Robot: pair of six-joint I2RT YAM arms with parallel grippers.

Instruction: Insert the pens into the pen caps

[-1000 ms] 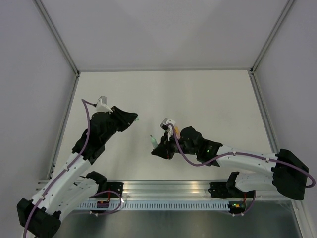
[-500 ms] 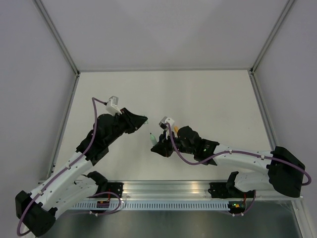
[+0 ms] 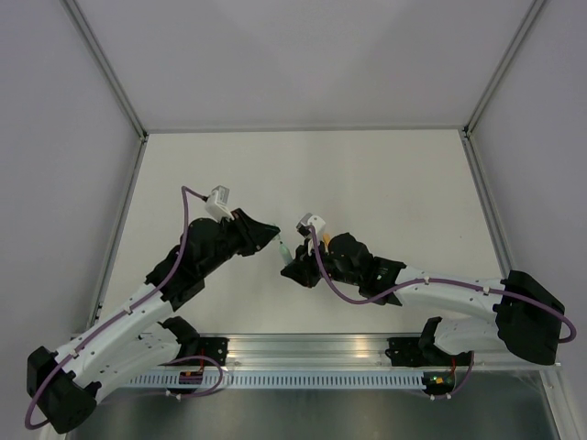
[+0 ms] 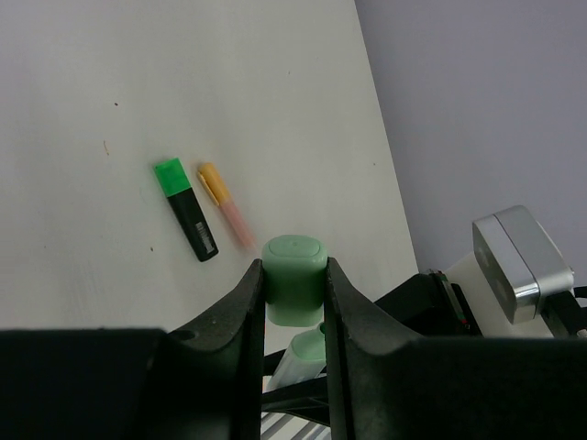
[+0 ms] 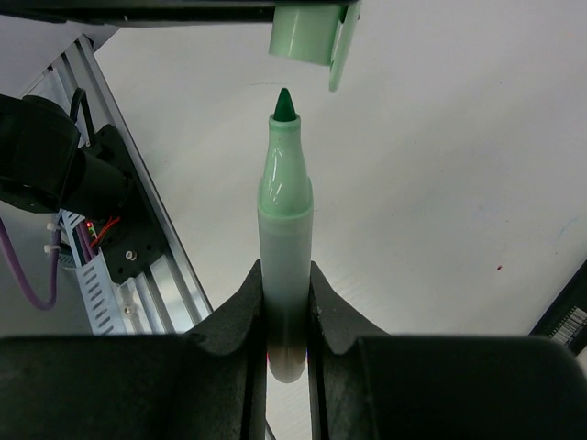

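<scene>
Pale green plastic is showing in both claws. The left claw (image 4: 293,286) is squeezing a small pale green cap (image 4: 294,261) between its two fingers, closed tight on the cap's sides. In the left wrist view the cap is sitting at the bottom middle of the frame.

The right claw (image 5: 285,295) is pinching a pale green pen (image 5: 284,215) near its back end, closed snug around it. In the right wrist view the pen is pointing straight up the middle of the frame, with its dark green tip bare. The cap is hanging at the top middle of that frame, just above the tip. The tip is pointing at the cap's open mouth, but the two are not touching, and a small gap is showing between them.

In the top view the two claws are meeting near the middle of the white worktop (image 3: 367,183), both held up off it.

Two more pens are lying on the worktop at the centre left of the left wrist view. A black pen (image 4: 191,218) with a bright green end is lying just beside an orange-pink pen (image 4: 227,205). They are lying side by side, close together but apart.
</scene>
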